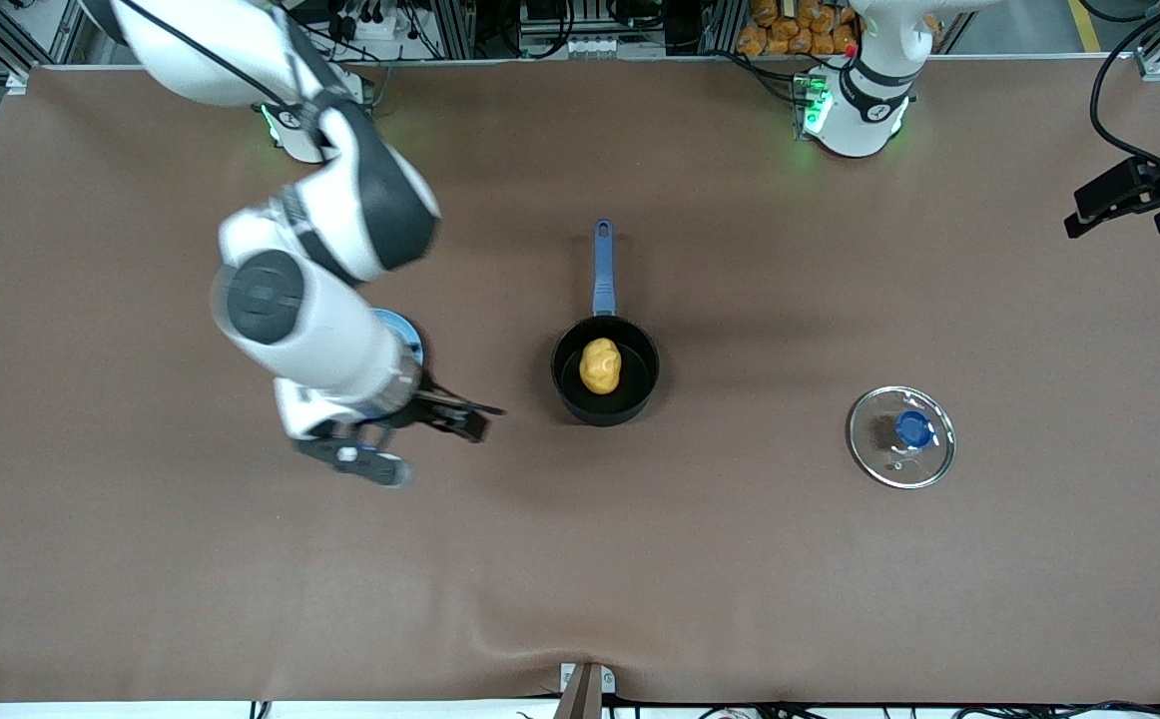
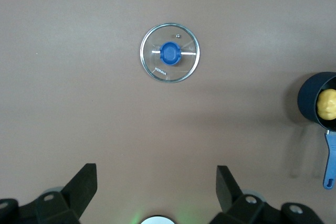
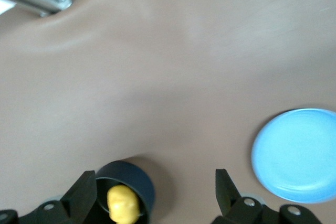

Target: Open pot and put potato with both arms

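One lumpy yellow potato (image 1: 600, 365) in pot (image 1: 605, 371)

Evenly lit from overhead, bright, no harsh glare. Soft shadows under pot (image 1: 605, 371) and lid (image 1: 901, 436), faint on brown table (image 1: 740, 559). Motion blur on right arm (image 1: 310, 290) and right gripper (image 1: 410, 439); right wrist view smeared, blue plate (image 3: 296, 156) edges soft. Left wrist view sharp. Green glow at arm bases.
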You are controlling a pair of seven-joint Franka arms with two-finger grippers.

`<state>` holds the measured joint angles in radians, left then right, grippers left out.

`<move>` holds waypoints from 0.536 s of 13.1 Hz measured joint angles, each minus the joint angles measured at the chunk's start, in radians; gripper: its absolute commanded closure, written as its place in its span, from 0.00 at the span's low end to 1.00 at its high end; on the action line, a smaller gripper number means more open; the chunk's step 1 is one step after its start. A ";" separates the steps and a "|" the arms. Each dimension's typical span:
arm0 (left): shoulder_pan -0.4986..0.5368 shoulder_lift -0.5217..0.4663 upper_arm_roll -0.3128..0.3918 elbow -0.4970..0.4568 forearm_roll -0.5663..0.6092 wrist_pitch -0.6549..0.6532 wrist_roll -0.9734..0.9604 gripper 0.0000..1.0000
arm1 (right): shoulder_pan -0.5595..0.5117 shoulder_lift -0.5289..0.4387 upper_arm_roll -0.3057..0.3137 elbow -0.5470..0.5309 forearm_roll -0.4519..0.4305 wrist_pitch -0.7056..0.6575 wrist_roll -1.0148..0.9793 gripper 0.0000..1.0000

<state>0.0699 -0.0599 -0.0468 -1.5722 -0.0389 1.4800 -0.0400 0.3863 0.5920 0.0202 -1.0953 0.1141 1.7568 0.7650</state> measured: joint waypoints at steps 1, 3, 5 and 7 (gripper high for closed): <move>0.000 0.000 0.000 0.000 0.000 0.000 0.000 0.00 | -0.051 -0.030 0.011 0.000 0.000 -0.047 -0.044 0.00; 0.000 0.000 0.000 0.000 0.000 -0.001 0.000 0.00 | -0.189 -0.074 0.078 0.000 -0.005 -0.090 -0.197 0.00; 0.000 0.000 0.000 0.000 0.000 -0.001 0.000 0.00 | -0.294 -0.112 0.121 0.000 -0.061 -0.135 -0.351 0.00; -0.001 0.000 -0.001 0.000 0.000 -0.001 0.000 0.00 | -0.346 -0.146 0.132 0.000 -0.115 -0.206 -0.397 0.00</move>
<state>0.0685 -0.0598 -0.0482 -1.5727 -0.0392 1.4792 -0.0400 0.0400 0.4463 0.1519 -1.0949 -0.0005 1.5505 0.3677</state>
